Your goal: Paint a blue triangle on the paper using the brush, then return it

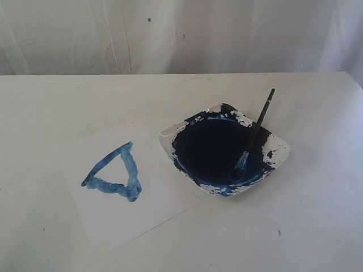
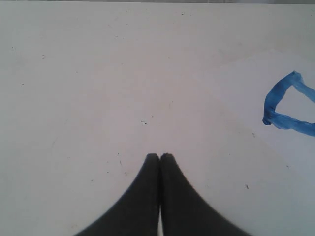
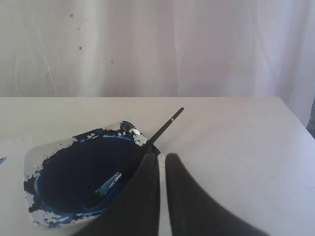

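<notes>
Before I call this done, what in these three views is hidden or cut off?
- Both arms: absent from the exterior view.
- Brush bristle tip: sunk in dark paint in the dish, exterior view; clear of the right gripper in its wrist view.
- Triangle: cut off by the frame edge in the left wrist view.
- Paper edges: barely paler than the table, faint.
- Left gripper: shut, holding nothing.

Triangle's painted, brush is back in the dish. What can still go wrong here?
1. The brush only leans on the dish rim, handle sticking out; the right claw, shut and well away from it now, may still knock it off.
2. The triangle looks thick and possibly wet; anything touching the paper could smear it.
3. The dish holds dark blue paint; a bump could spill it.
</notes>
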`<action>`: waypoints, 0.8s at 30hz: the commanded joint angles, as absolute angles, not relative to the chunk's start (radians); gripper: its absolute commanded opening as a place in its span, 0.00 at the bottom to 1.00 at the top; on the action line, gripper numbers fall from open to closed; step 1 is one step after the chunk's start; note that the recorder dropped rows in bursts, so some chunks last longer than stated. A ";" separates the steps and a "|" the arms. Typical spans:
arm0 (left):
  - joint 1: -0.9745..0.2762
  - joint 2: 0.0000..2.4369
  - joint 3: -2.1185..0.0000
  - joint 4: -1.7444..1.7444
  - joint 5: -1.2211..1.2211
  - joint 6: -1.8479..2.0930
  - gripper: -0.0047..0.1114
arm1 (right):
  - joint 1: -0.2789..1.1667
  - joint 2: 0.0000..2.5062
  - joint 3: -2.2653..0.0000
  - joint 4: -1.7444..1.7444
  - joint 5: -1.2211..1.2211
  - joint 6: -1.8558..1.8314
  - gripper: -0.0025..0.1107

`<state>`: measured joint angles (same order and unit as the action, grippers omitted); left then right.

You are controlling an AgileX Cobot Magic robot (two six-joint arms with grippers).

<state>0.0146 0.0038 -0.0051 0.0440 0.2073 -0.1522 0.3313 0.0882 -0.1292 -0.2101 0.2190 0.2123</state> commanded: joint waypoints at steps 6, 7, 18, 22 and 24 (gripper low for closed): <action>0.008 0.000 0.000 0.039 0.203 -0.158 0.04 | 0.328 0.009 -0.033 -0.127 0.177 0.112 0.07; 0.008 0.000 0.000 0.039 0.203 -0.158 0.04 | 0.328 0.009 -0.028 -0.127 0.177 0.112 0.07; 0.008 0.000 0.000 0.039 0.203 -0.158 0.04 | 0.328 0.000 0.000 -0.101 0.215 0.112 0.07; 0.008 0.000 0.000 0.039 0.203 -0.158 0.04 | 0.328 0.000 0.000 -0.096 0.300 0.112 0.07; 0.008 0.000 0.000 0.039 0.202 -0.158 0.04 | 0.328 0.000 0.000 -0.096 0.336 0.112 0.07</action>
<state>0.0146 0.0038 -0.0051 0.0440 0.2073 -0.1522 0.3313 0.0064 -0.0049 -0.1015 0.2884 0.1208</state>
